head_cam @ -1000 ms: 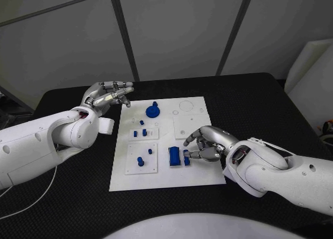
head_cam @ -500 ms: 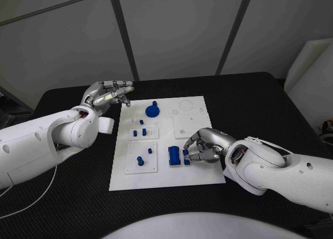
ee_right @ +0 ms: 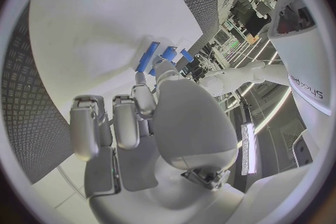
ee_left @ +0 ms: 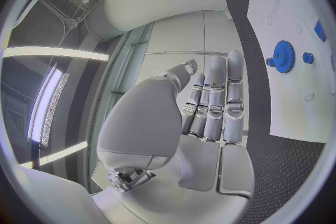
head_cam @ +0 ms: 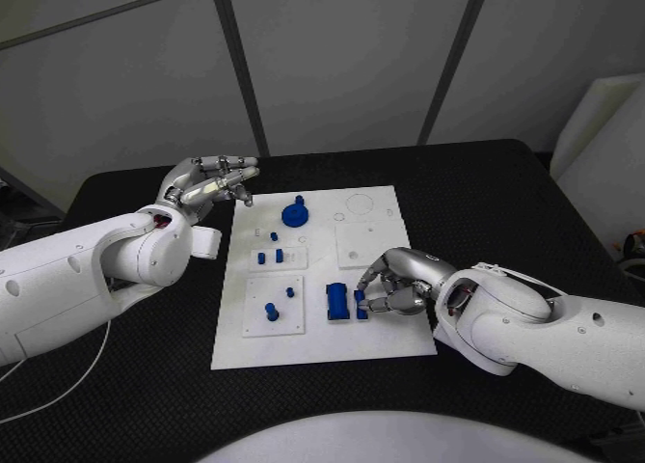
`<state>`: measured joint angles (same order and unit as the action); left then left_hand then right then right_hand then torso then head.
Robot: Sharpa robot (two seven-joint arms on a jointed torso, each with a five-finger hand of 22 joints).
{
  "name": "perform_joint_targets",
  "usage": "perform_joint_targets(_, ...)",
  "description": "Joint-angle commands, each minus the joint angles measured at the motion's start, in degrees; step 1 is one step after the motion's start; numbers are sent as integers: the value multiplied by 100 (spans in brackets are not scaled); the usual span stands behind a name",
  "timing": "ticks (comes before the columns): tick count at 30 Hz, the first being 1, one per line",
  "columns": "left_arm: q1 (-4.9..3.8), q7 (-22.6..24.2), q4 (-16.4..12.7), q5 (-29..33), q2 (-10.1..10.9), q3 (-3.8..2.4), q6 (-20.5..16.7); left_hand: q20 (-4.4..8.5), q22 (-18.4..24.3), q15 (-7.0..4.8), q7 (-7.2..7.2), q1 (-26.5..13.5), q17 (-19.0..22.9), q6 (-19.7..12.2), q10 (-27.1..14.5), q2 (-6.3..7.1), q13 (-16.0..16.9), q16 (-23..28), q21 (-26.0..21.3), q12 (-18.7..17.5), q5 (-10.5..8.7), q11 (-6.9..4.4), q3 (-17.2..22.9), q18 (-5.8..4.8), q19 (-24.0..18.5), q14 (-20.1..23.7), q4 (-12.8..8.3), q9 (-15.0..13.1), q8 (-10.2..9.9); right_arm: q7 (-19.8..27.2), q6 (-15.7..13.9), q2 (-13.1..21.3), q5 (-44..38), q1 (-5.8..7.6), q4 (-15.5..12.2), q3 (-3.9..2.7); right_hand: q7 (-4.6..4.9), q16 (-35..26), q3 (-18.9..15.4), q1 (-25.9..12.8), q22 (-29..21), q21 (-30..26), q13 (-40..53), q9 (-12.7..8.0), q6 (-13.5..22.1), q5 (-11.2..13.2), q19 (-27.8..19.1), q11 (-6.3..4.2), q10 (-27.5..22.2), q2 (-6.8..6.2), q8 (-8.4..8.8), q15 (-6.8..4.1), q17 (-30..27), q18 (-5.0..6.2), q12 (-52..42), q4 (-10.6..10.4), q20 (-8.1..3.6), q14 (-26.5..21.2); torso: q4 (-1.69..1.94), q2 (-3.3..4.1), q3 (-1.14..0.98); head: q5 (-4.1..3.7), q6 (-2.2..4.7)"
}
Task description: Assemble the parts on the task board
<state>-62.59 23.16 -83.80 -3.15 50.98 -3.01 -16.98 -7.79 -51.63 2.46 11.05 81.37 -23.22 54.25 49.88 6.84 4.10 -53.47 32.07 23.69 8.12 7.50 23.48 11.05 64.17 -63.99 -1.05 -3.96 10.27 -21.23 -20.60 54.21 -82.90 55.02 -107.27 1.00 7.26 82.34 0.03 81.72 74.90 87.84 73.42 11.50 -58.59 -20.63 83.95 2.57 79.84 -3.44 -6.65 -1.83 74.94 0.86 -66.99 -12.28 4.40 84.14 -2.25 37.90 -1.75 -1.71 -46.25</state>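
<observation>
The white task board (head_cam: 385, 333) lies mid-table, also seen as the board (ee_right: 91, 22) under my right hand. My right hand (head_cam: 393, 285) hangs low over the board's right half, fingers curled down. Its thumb and fingertips pinch a small blue part (head_cam: 362, 309) that stands beside an upright blue block (head_cam: 336, 301). The right wrist view shows the right hand (ee_right: 154, 117) reaching to the block (ee_right: 148, 56) and the small part (ee_right: 170, 54). My left hand (head_cam: 211, 183) hovers off the board's far left corner with straight fingers, holding nothing. A blue gear (head_cam: 294, 212) lies near it.
Several small blue pegs stand on the board's left inserts, such as the peg (head_cam: 272, 312) and the pair (head_cam: 271, 257). The left wrist view shows the left hand (ee_left: 210, 117), the gear (ee_left: 284, 56) and the board (ee_left: 280, 0). Black table surrounds the board.
My right hand's fingers have curled in tighter around the small blue part beside the block. The left arm has stayed still.
</observation>
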Motion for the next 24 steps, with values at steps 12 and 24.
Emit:
perform_joint_targets(12,2,22,-4,3,3,-4,40,4,-7,2,4,-10,8,-34,-35,-49,-9,-24,-18,32,-23,16,-20,-58,-48,43,2,10,34,388,-842,-22,-234,-14,37,16,77,-15,58,208,1288,-41,-2,-178,197,71,401,28,-24,-28,209,48,390,-5,-17,59,49,350,2,12,2,3,33)
perform_joint_targets(24,10,50,1,3,1,-4,43,4,-9,2,6,-5,15,-38,-40,-56,-9,-30,-16,40,-23,17,-16,-58,-49,47,-2,10,37,889,-939,82,534,-11,133,13,66,-233,94,315,1039,-335,-278,-226,83,121,170,20,-233,-31,184,44,105,87,358,92,53,272,-1,-17,2,2,25)
